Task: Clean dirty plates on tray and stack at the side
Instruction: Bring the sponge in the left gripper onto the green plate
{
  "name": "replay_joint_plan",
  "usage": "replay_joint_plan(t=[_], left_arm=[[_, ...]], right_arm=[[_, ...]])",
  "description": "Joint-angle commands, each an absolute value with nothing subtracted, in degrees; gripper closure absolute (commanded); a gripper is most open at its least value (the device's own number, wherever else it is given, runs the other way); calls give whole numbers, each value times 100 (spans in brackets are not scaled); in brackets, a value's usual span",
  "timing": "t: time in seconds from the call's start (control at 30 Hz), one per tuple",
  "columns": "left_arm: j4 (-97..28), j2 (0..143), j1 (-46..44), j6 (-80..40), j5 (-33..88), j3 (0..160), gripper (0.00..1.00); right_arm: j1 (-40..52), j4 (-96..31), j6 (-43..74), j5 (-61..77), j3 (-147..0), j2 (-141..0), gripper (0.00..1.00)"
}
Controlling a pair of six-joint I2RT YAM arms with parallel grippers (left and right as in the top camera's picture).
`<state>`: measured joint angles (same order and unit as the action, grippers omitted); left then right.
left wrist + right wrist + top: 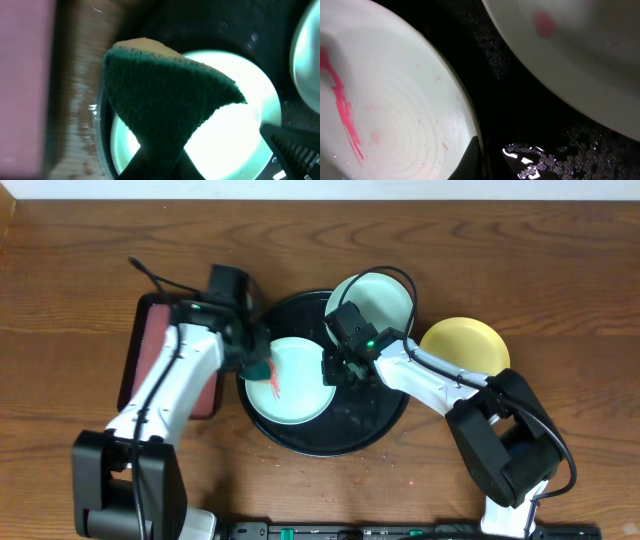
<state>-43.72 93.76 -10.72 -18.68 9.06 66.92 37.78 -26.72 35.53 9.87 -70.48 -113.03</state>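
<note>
A mint plate [295,385] with red smears lies on the black tray [345,435]. My left gripper [250,358] is shut on a green sponge [260,367] and holds it at the plate's left rim. In the left wrist view the sponge [165,100] hangs between the jaws [160,162] above the plate [235,135]. My right gripper [336,366] pinches the plate's right rim; its wrist view shows the jaws [495,160] at the smeared plate's [395,110] edge. A second mint plate [372,302] rests at the tray's back right rim. The yellow plate [463,345] lies on the table to the right.
A dark-red rectangular tray [150,340] lies left of the black tray, under my left arm. The second mint plate [570,60] has a small red spot. The wet black tray floor [505,100] shows between the two plates.
</note>
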Motion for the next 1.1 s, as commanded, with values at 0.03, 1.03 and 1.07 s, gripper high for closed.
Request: replay_joint_plan(t=[0.03, 1.03, 1.07], left_arm=[[-4075, 9435, -1474, -2191, 705, 6309, 92], [-3308, 10429, -1715, -2047, 1299, 5924, 93], [-3304, 10427, -1726, -1791, 1516, 5927, 92]], right_arm=[[3776, -2674, 3551, 993, -7161, -11365, 99], [3756, -2679, 3551, 993, -7161, -11365, 99], [3750, -2679, 3551, 993, -7161, -11365, 99]])
